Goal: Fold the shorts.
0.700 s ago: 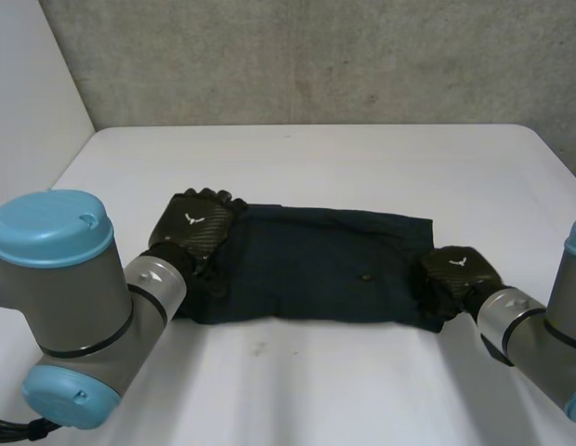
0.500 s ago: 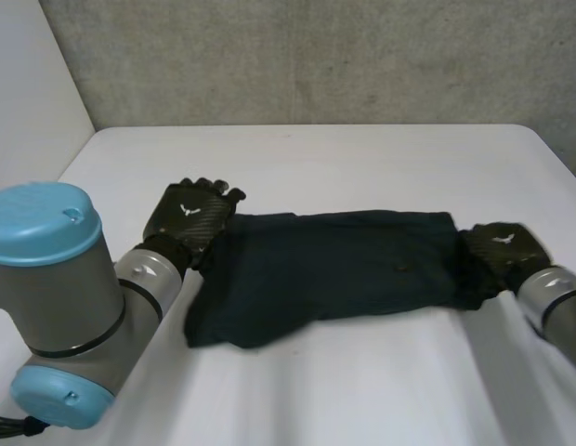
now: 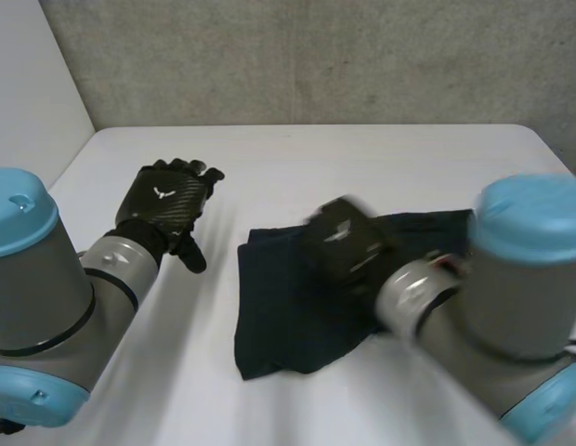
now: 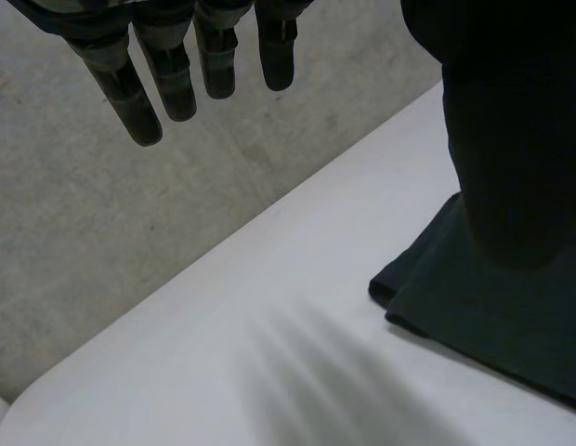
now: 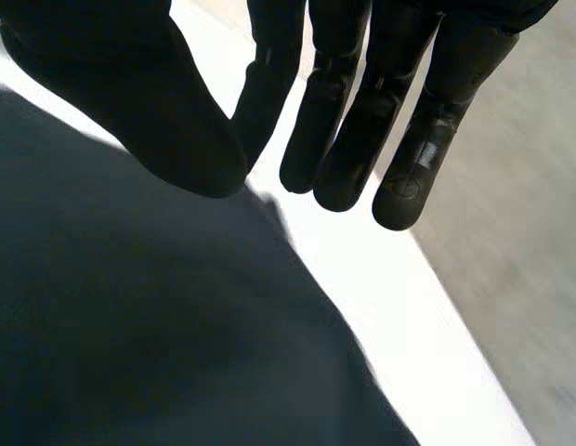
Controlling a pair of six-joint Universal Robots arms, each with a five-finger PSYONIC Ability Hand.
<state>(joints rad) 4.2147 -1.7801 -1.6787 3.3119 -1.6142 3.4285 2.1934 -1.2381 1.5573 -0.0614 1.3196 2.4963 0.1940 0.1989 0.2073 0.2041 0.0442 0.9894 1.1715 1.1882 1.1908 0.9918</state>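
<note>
Noting shorts doubled right of the tabletop's centre, records right hand over them and left hand toward the left edge, left straight-fingered, right nearly closed, both empty.

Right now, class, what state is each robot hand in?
Left robot hand: open, holding nothing.
Right robot hand: nearly closed, over the shorts.
</note>
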